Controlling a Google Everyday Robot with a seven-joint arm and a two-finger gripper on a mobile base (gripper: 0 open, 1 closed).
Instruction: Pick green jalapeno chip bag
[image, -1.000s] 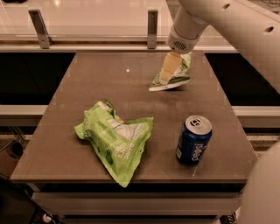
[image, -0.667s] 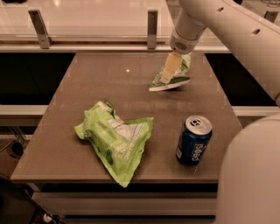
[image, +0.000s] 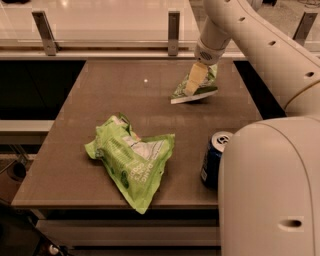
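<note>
The green jalapeno chip bag (image: 202, 90) is small and dark green with a white bottom edge. It is at the back right of the brown table (image: 100, 95), tilted with its right end raised. My gripper (image: 195, 81) comes down from the white arm at the upper right. It is open over the bag's middle, with a yellowish finger (image: 192, 82) across its front. The bag's upper part is hidden behind the gripper.
A large crumpled lime-green bag (image: 132, 160) lies at the front centre of the table. A blue soda can (image: 214, 159) stands at the front right, partly hidden by the robot's white body (image: 270, 190). A rail with metal posts (image: 173, 25) runs behind the table.
The robot's white body has swung into the right foreground and now covers part of the can. The small bag's right end is still tipped up slightly.
</note>
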